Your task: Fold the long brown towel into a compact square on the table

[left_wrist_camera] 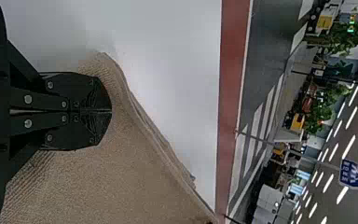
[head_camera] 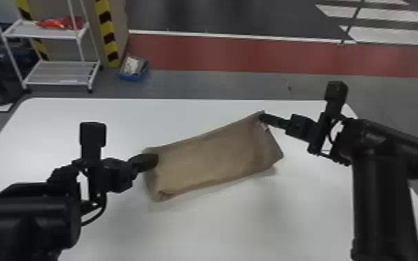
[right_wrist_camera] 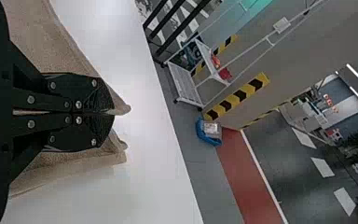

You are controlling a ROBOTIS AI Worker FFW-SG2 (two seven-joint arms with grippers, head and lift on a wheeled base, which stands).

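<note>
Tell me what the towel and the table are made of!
The towel looks like soft, dull cloth, maybe cotton: the left wrist view shows tiny ribs in its weave, and it bends into floppy folds. The table has a smooth white top with no grain or weave showing. It could be plastic-coated board or painted; I can't tell which.

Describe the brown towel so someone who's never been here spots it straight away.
Find the white table. Across it, a folded brown towel stretches slantwise from the left gripper to the right gripper. It's the soft tan cloth, while both grippers are hard and black.
</note>
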